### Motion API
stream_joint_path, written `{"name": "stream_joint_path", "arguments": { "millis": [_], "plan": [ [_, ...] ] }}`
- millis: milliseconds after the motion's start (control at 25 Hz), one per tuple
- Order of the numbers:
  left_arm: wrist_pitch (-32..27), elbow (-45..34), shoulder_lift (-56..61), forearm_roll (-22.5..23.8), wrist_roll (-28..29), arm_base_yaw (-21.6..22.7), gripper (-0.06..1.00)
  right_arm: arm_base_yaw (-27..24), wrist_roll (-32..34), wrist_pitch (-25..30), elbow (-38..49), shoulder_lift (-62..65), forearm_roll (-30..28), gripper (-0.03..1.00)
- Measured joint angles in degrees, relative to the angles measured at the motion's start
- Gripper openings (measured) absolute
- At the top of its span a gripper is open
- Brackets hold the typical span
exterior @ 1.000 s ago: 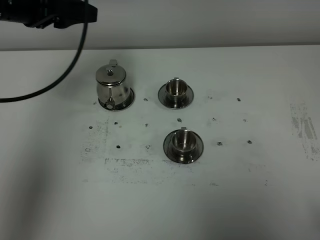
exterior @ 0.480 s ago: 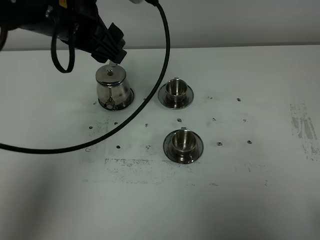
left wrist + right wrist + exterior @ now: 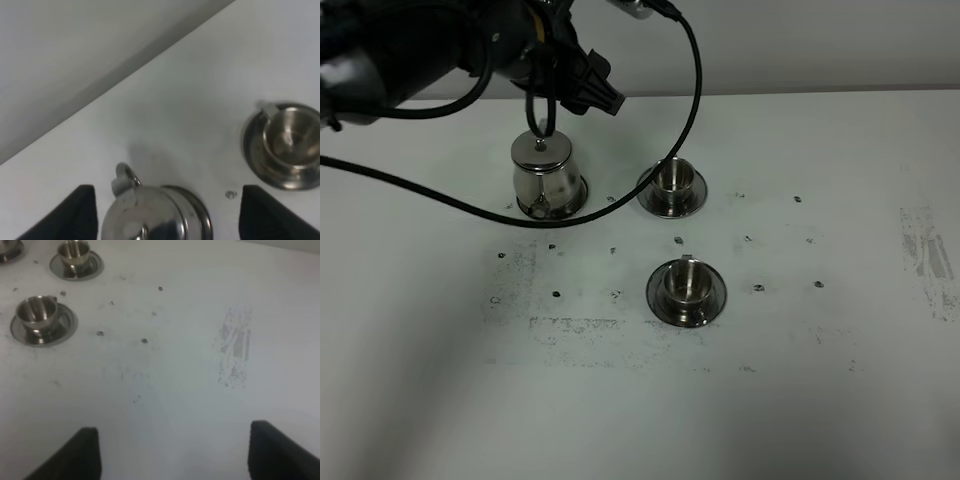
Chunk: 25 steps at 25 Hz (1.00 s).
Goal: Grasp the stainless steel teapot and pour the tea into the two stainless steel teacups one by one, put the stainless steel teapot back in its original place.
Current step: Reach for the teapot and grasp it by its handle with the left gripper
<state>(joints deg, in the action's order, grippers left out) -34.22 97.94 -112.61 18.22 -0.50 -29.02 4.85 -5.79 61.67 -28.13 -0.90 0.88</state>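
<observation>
Jaws of left gripper [image 3: 166,192] spread wide, black fingers [image 3: 80,212] high and clear of polished conical steel teapot [image 3: 544,178] seated on its round saucer [image 3: 583,190]. Small shiny far teacup [image 3: 671,176] and near teacup [image 3: 686,282] sit on mirrored saucers, on a matte white scuffed surface [image 3: 800,400]. Right gripper [image 3: 173,429] likewise spread.

Looked like a robot lab bench: bare white tabletop [image 3: 840,400], scuffed and dotted with small dark marks, plain pale wall [image 3: 820,40] behind, loose black cable [image 3: 698,80] trailing over it.
</observation>
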Motion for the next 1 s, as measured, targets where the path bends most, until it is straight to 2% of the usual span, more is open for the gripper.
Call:
{"name": "stream_joint_path", "arguments": {
  "millis": [280,480,680,1000],
  "plan": [
    [-6.3,11.6,-9.3,0.8,0.5,0.2,0.52,0.0,0.0,0.0,0.0,0.0,0.0,0.59],
    [-8.2,15.7,-13.3,1.0,2.9,2.5,0.52,0.0,0.0,0.0,0.0,0.0,0.0,0.59],
    [-7.0,16.2,-16.1,1.8,5.8,3.9,0.52,0.0,0.0,0.0,0.0,0.0,0.0,0.59],
    [-2.3,16.4,-19.4,2.6,6.4,4.5,0.52,0.0,0.0,0.0,0.0,0.0,0.0,0.59]
  ]
}}
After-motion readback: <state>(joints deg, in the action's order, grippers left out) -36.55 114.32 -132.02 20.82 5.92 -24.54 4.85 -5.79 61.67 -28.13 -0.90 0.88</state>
